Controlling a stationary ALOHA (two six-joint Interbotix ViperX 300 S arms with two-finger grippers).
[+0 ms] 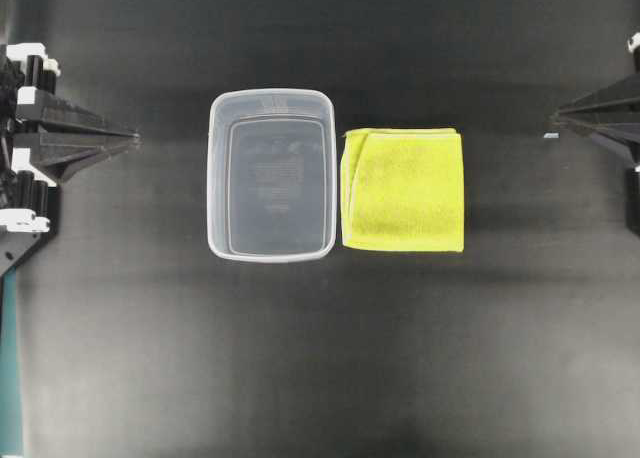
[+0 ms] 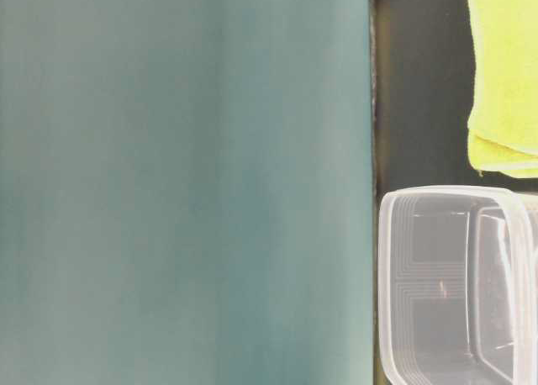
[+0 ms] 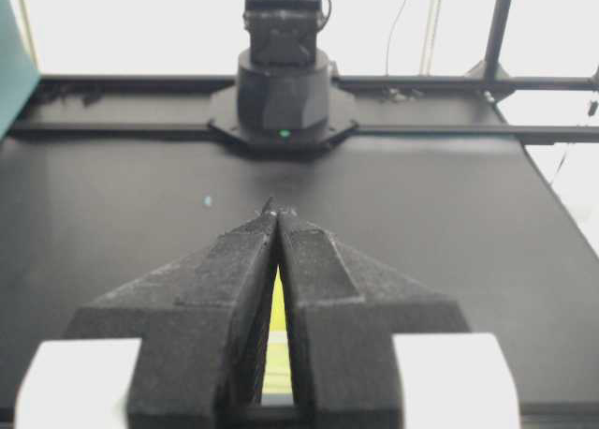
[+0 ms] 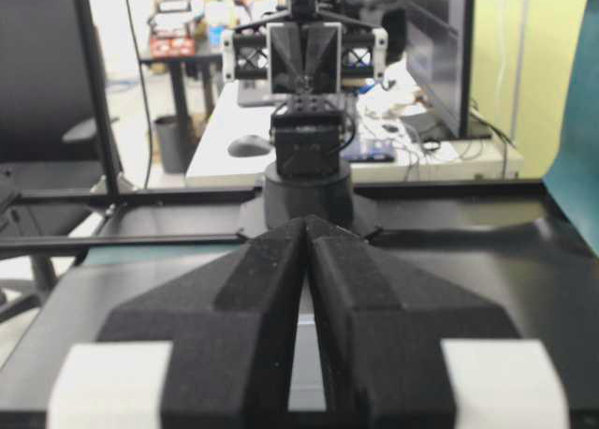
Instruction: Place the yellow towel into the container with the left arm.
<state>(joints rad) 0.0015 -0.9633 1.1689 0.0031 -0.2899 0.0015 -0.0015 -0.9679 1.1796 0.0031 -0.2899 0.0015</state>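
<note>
While parked at opposite table edges, left gripper (image 1: 135,136) and right gripper (image 1: 553,121) both pinched closed, empty. Between them: yellow towel (image 1: 404,190) folded, just beside container (image 1: 271,175). Table-level view mostly teal panel (image 2: 185,183).

There is one yellow towel (image 1: 404,190) on the black table (image 1: 320,358). There is one clear container (image 1: 271,175), just beside the towel at its 9 o'clock side. There are two robot grippers. One is the left gripper (image 1: 125,137), at 9 o'clock on the table. One is the right gripper (image 1: 560,119), at 3 o'clock. Each gripper has two black fingers, so that makes four fingers. There is one teal wall panel (image 2: 185,183).
</note>
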